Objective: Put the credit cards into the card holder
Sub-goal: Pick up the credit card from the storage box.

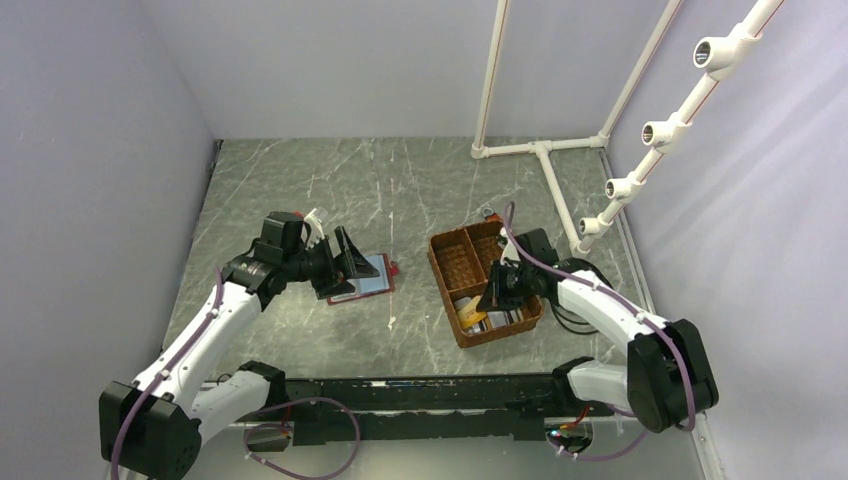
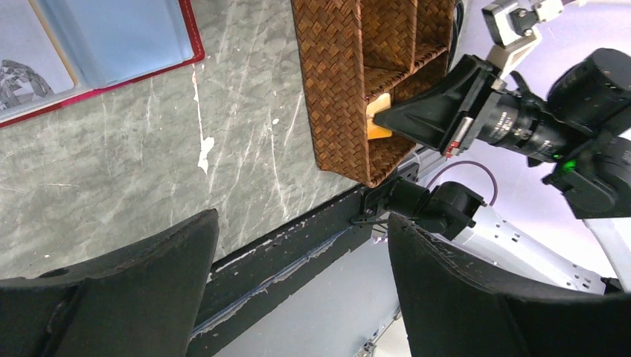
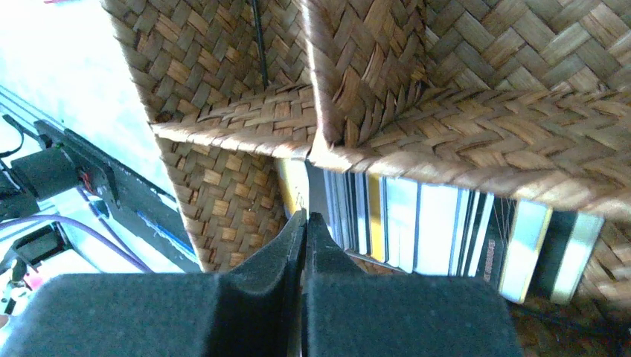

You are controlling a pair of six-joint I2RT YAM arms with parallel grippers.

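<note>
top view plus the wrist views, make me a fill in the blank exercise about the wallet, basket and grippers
1. The red wallet lies ____ on the table.
2. The basket sits on the ____ arm's side of the wallet.
3. The right gripper, down at the cards in the basket, has its jaws ____.
4. The left gripper, above the table, has its jaws ____.
Missing words: open; right; shut; open.

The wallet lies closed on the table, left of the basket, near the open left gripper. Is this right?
No, the wallet lies open, its inside facing up; the left wrist view shows it. It is left of the basket, near the open left gripper.
</note>
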